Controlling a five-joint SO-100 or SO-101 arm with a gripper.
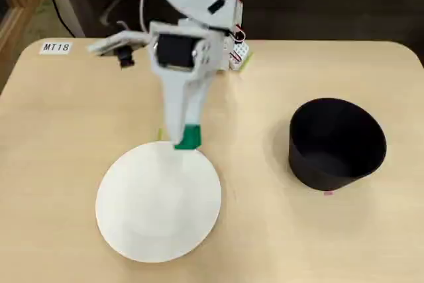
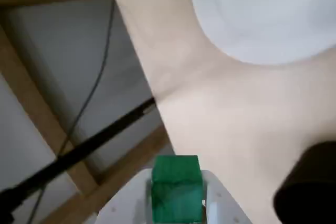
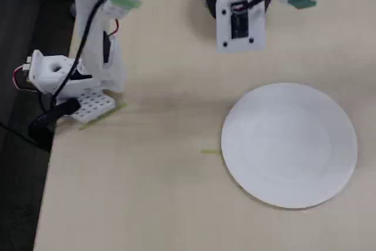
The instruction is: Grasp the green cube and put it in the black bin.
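Tan table (image 1: pixel 66 130): gripper (image 1: pixel 187 137) clamped on the green cube (image 1: pixel 189 136), lifted at the white plate's (image 1: pixel 159 203) far rim, so grasp looks done; carry and drop into black bin (image 1: pixel 336 144) remain.

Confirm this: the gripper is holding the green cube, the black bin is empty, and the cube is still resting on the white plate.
One part is wrong. The green cube is not resting on the white plate; it is lifted off it, clamped in the gripper, as the wrist view shows. The rest stands: the gripper holds the cube, and in a fixed view the black bin looks empty.
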